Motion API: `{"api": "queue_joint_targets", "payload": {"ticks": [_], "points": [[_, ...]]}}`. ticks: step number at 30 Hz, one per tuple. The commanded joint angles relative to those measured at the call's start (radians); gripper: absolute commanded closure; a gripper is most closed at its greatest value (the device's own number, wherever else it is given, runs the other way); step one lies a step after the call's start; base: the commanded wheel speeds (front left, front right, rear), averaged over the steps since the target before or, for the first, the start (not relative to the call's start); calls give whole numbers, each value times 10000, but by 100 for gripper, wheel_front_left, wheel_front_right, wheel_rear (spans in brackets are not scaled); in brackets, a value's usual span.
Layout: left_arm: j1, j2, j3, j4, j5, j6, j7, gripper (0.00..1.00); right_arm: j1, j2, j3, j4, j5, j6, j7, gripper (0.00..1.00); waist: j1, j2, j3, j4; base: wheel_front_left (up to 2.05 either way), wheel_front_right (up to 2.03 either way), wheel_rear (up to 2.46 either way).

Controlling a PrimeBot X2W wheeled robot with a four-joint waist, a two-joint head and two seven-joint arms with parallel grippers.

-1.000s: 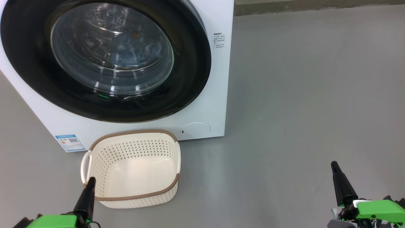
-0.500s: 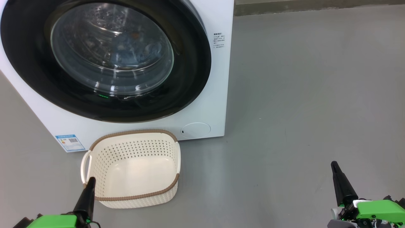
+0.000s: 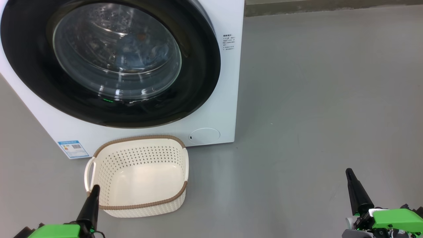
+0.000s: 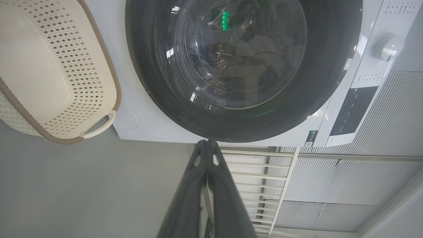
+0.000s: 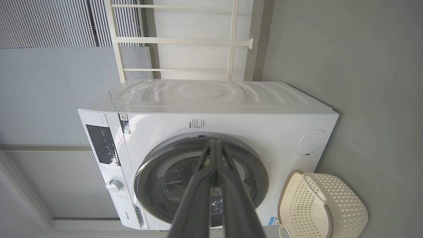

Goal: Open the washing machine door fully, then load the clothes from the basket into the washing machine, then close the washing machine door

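Observation:
The white washing machine stands ahead with its round black washing machine door shut flat against the front. Blue clothes show dimly through the glass inside the drum. The cream basket sits on the floor before the machine with nothing in it. My left gripper is shut, its tip in the air, well higher than the basket. My right gripper is shut and holds nothing, low at the right, well away from the machine.
Grey floor spreads to the right of the machine. A round white cap and a blue label mark the machine's lower front. A white railing and ribbed wall panels stand behind it.

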Motion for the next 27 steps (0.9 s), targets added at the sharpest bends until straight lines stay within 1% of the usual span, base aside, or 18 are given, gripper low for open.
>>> {"api": "queue_joint_targets", "payload": {"ticks": [1, 27], "points": [[-416, 217, 286, -197, -84, -102, 59, 100, -406, -33, 217, -249, 26, 16, 82, 100, 0, 0, 0, 0, 0, 0, 0], [-416, 217, 286, -197, -85, -102, 59, 100, -407, -32, 216, -249, 24, 16, 84, 100, 0, 0, 0, 0, 0, 0, 0]]}}
